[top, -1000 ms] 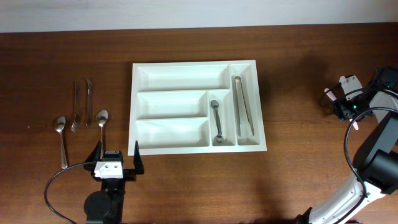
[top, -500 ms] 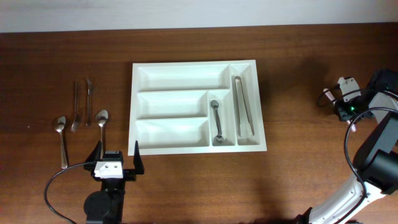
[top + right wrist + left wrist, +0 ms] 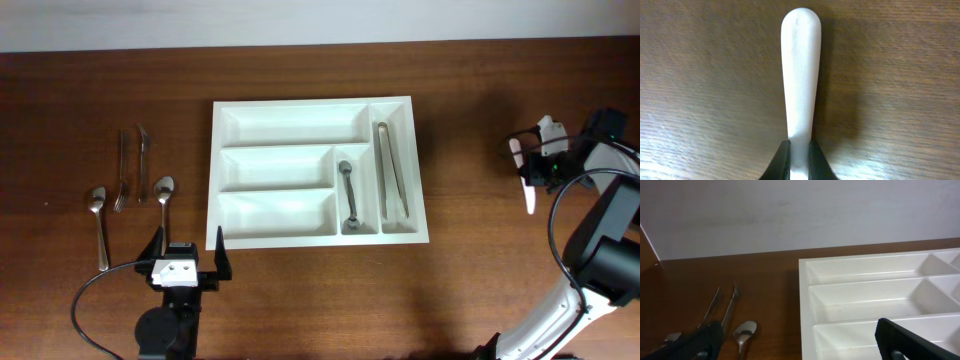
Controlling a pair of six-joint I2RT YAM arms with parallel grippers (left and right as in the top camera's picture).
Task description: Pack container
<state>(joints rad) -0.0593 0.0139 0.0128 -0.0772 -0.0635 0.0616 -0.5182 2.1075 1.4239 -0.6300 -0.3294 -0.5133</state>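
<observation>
Tongs [image 3: 391, 172] and spoon [image 3: 349, 196] inside container [image 3: 290, 126]

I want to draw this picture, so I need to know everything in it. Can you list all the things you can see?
tray: one, white, middle of the table
spoon in tray: one, silver, small upright compartment
tongs: one, silver, long compartment at the tray's right end
loose spoons: two, silver, on the table left of the tray
fork: one, silver, between the loose spoons
second fork: one, silver, beside the first fork
white handle: one, white, far right
table: one, brown wood
left gripper: one, black, open, empty
right gripper: one, black, shut on the white handle
</observation>
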